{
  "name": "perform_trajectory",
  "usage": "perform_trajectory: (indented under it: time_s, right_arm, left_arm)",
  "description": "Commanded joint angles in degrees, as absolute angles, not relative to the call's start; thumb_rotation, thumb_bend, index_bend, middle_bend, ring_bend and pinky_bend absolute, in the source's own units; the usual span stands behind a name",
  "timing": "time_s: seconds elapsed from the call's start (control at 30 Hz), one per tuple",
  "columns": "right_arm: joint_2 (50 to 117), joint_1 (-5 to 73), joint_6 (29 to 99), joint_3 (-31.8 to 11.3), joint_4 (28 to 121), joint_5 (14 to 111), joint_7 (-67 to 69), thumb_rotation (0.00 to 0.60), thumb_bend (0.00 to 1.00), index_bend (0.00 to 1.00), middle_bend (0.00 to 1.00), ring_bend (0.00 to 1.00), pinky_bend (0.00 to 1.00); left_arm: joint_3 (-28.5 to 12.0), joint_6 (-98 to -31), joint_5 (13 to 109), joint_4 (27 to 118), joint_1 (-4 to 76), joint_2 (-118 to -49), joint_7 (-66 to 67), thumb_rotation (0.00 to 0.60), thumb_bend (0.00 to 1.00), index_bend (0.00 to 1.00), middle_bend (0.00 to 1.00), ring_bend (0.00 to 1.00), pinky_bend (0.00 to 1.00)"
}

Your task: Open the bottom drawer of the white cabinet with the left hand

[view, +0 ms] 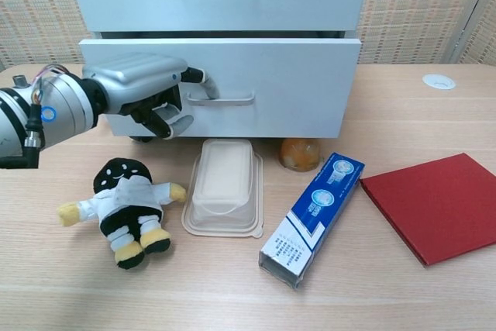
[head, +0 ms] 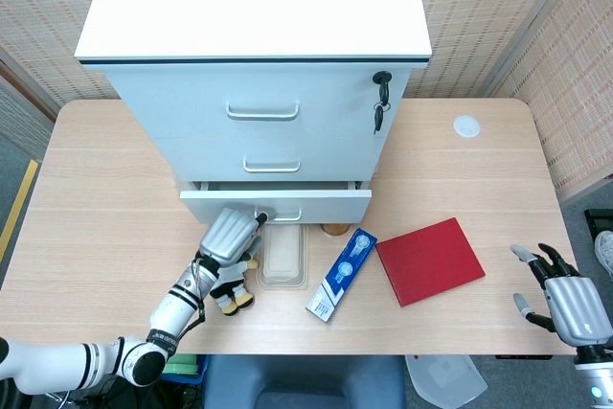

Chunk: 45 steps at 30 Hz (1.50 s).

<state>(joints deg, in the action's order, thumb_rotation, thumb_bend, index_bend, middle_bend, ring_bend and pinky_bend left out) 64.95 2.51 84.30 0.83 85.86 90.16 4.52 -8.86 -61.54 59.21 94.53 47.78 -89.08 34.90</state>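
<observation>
At the foot of the white metal cabinet (head: 259, 74), seen from the head camera: bottom drawer (head: 276, 205) slid partly out, a dark gap behind its front; left hand (head: 230, 234) at the drawer's slim bar handle (head: 278, 215), fingers curled toward it, grip itself hidden from above. Beside the drawer front, a beige lidded plastic tray (head: 283, 254), a small orange dome (head: 334, 229) half under the drawer, a blue-and-white carton (head: 343, 274), a red flat book (head: 429, 260); right hand (head: 565, 299) well apart from the cabinet, fingers spread, empty. From the chest camera: left hand hooked on the handle's left end, one fingertip (view: 203, 79) behind the bar. Drawer interior not visible; tray contents hidden by its lid. Likely risks: off-centre pull skewing the drawer; front edge nudging the tray or dome; forearm brushing the black-and-white plush toy (view: 124, 208) in front of the cabinet.
</observation>
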Motion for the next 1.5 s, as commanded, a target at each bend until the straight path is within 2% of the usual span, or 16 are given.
perform_trajectory:
  time_s: [0.03,1.5]
  right_arm:
    - [64.93,2.56,84.17,0.8,85.91,90.1,4.48,0.6,0.31,0.16,0.28,0.24,0.32]
    - [65.04,2.04,84.26,0.84,86.3,89.8,4.11,0.6,0.31,0.16,0.28,0.24,0.32]
  left_arm:
    - [-8.51,-62.3,59.18,95.29,47.36,-89.06,35.42,0.6,0.5,0.25,0.91,0.98,0.99]
    - [-3.97,-66.9,63.43,105.25,42.94,-87.3,39.49,0.6,0.5,0.26,0.91,0.98,0.99]
